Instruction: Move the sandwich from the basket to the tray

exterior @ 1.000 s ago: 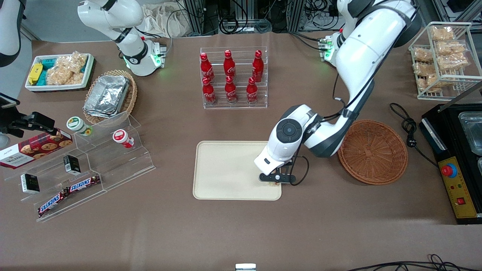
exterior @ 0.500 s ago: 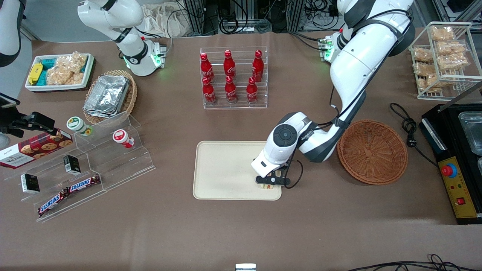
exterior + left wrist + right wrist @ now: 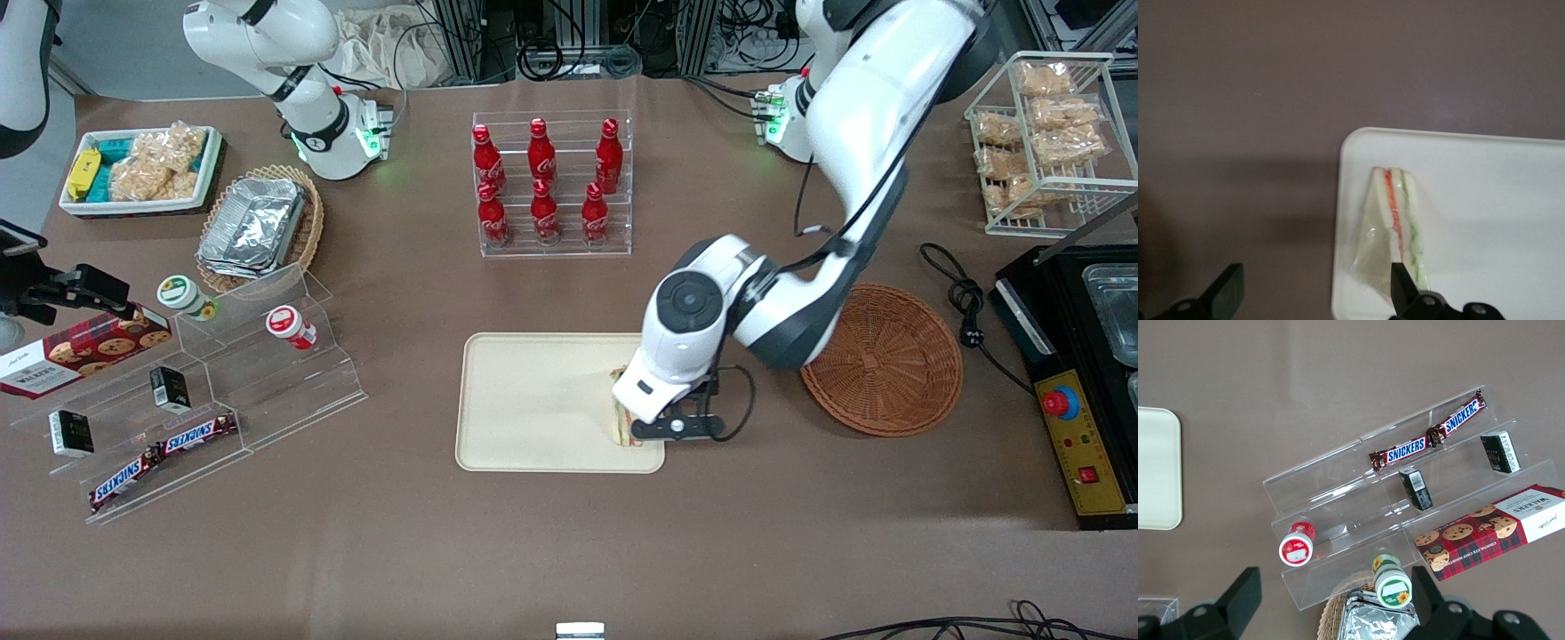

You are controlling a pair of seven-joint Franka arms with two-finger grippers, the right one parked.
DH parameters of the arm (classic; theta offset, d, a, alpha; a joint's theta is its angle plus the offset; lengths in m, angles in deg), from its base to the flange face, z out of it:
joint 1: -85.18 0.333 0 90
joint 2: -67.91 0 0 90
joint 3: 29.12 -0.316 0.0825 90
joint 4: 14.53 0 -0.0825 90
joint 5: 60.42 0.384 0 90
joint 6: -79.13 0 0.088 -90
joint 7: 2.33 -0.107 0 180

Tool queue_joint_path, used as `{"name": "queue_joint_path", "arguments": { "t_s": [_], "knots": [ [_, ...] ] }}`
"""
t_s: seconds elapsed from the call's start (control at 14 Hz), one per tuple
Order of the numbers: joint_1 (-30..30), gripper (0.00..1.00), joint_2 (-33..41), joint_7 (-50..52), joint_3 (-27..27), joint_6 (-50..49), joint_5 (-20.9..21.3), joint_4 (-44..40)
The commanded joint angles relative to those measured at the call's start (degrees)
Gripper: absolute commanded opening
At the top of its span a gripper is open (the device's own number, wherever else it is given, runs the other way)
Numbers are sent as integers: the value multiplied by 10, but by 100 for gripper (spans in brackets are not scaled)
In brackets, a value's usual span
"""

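Note:
The sandwich [image 3: 620, 419], a clear-wrapped wedge with red and green filling stripes [image 3: 1399, 215], lies on the cream tray [image 3: 533, 400] by the tray corner nearest the front camera at the basket's end. My left gripper [image 3: 669, 428] is rising well above that corner, open and holding nothing. In the left wrist view the gripper [image 3: 1315, 292] has one fingertip [image 3: 1403, 283] over the sandwich's wide end and the other over the bare brown table. The reddish-brown basket [image 3: 880, 359] sits beside the tray, toward the working arm's end, with nothing in it.
A rack of red cola bottles [image 3: 544, 187] stands farther from the front camera than the tray. An acrylic stepped shelf [image 3: 213, 391] with snacks, a tan basket of foil containers [image 3: 258, 227] and a white bin [image 3: 138, 169] lie toward the parked arm's end. A black machine [image 3: 1076, 373] stands beside the basket.
The gripper, down on the tray holding the sandwich before, has let it go, opened and risen, shifting slightly toward the basket. The sandwich now lies on the tray.

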Motion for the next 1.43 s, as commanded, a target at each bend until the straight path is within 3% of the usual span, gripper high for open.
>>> {"name": "queue_joint_path", "arguments": {
  "t_s": [0.0,0.21,0.43,0.71,1.36],
  "knots": [
    [53,99,70,-31,1,-51,-55,15],
    [116,99,130,-193,-1,-156,-93,15],
    [178,99,184,-297,-3,-203,-93,16],
    [222,99,231,-294,-3,-222,-88,24],
    [271,99,241,-301,-3,-235,-95,24]
  ]
}}
